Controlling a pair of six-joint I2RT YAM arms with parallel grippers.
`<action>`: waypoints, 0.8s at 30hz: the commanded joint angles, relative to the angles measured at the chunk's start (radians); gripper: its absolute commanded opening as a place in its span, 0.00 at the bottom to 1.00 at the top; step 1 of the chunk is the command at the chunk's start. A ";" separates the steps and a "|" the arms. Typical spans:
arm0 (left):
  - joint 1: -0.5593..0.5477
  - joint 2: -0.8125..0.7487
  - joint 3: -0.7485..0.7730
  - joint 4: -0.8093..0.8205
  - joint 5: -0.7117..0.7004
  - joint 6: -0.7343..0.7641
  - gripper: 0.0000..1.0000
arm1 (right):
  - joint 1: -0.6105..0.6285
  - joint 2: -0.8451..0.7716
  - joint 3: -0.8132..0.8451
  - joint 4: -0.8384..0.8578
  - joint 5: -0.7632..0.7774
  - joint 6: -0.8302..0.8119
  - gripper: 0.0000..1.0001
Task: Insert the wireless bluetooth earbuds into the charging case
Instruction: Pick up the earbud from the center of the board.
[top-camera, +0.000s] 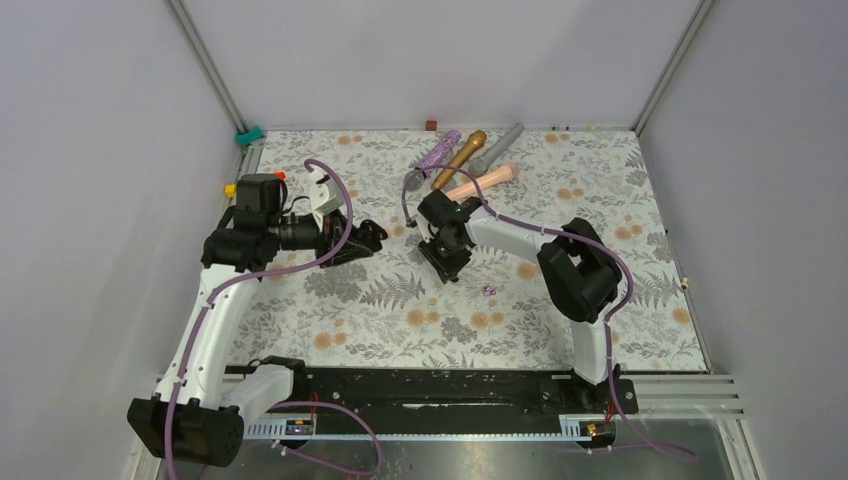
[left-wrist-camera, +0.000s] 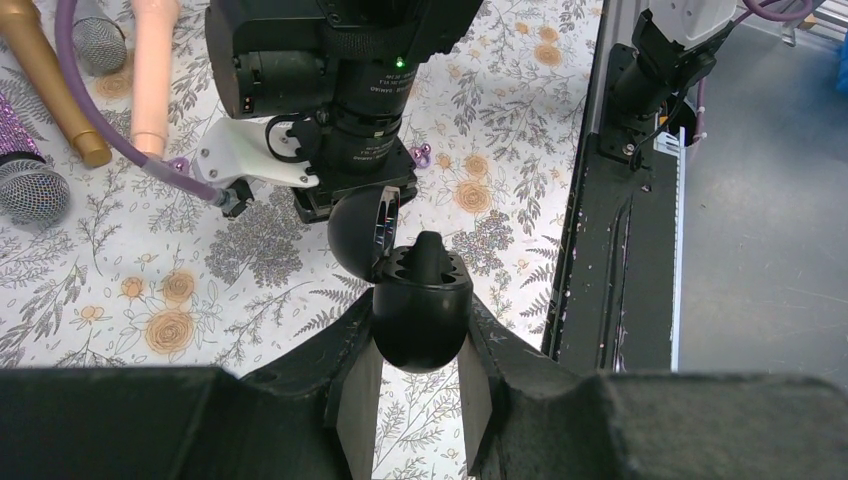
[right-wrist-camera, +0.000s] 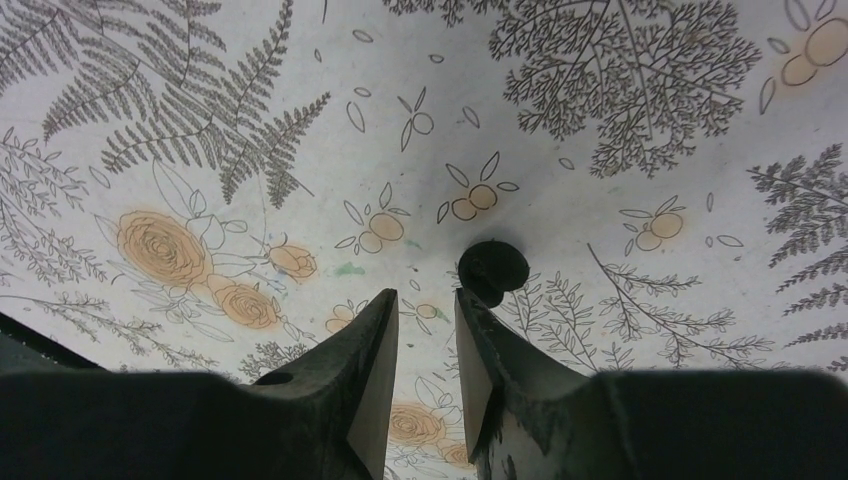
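My left gripper (left-wrist-camera: 420, 312) is shut on a black oval charging case (left-wrist-camera: 420, 335) and holds it above the table, lid (left-wrist-camera: 352, 240) open. A black earbud (left-wrist-camera: 430, 255) stands in the case's sockets. My right gripper (right-wrist-camera: 425, 297) is slightly open and empty, low over the table. A second black earbud (right-wrist-camera: 493, 268) lies on the cloth just past its right fingertip, outside the gap. One purple earbud (top-camera: 488, 290) lies right of the right gripper (top-camera: 447, 260) and also shows in the left wrist view (left-wrist-camera: 422, 153). A second purple earbud lies by the pink microphone's end. Other cases are out of view.
Several microphones lie at the back: a glittery purple one (top-camera: 438, 152), a gold one (top-camera: 461, 157), a grey one (top-camera: 497, 147) and a pink one (top-camera: 484, 181). The right arm's wrist (left-wrist-camera: 340, 80) hangs close in front of the held case. A black rail (top-camera: 420, 390) runs along the near edge.
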 joint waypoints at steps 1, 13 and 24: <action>0.006 -0.005 -0.005 0.048 0.036 0.000 0.00 | 0.025 0.023 0.067 -0.008 0.037 0.018 0.36; 0.006 -0.006 -0.013 0.049 0.048 0.004 0.00 | 0.038 0.055 0.071 -0.027 0.104 0.016 0.37; 0.006 -0.001 -0.018 0.049 0.057 0.007 0.00 | 0.039 0.036 0.066 -0.026 0.159 0.009 0.38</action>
